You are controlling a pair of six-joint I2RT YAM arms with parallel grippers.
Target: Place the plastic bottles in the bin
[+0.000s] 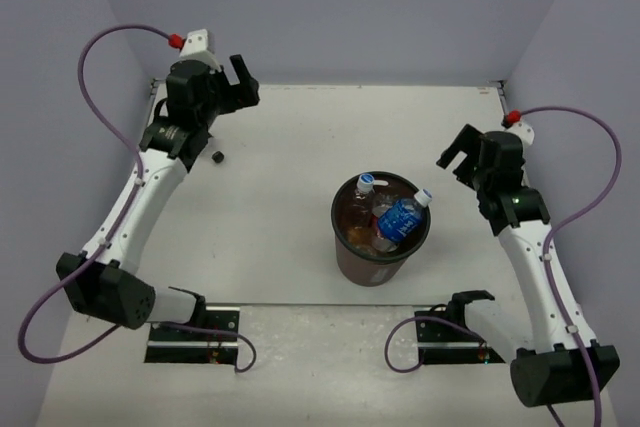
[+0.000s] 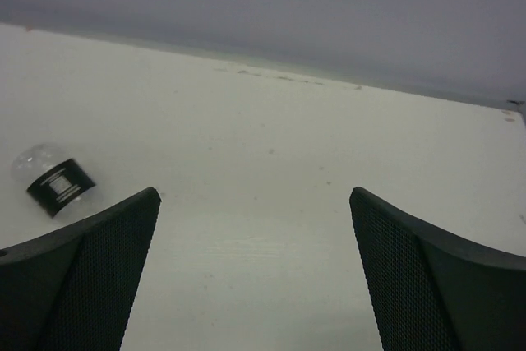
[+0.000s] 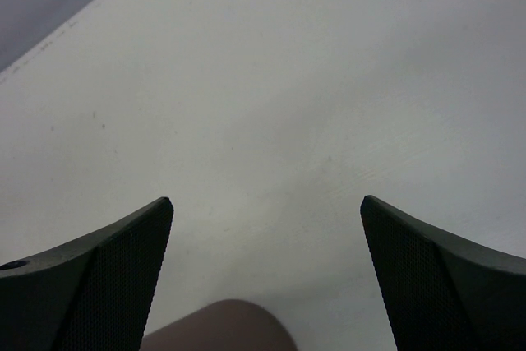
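The dark brown bin (image 1: 375, 269) stands at the table's middle, slightly right. Several bottles lie in it: a blue-label bottle (image 1: 400, 217) leaning on the right rim, a clear white-capped one (image 1: 366, 184) and an orange one (image 1: 353, 213). A clear bottle with a black label (image 2: 57, 187) lies on its side on the table, seen as a small dark spot (image 1: 217, 157) beside the left arm. My left gripper (image 1: 240, 82) (image 2: 255, 195) is open and empty at the far left, the bottle to its left. My right gripper (image 1: 455, 157) (image 3: 267, 201) is open and empty, right of the bin.
Lavender walls close the table at the back and both sides. The bin's brown rim (image 3: 222, 328) shows at the bottom edge of the right wrist view. Purple cables loop off both arms.
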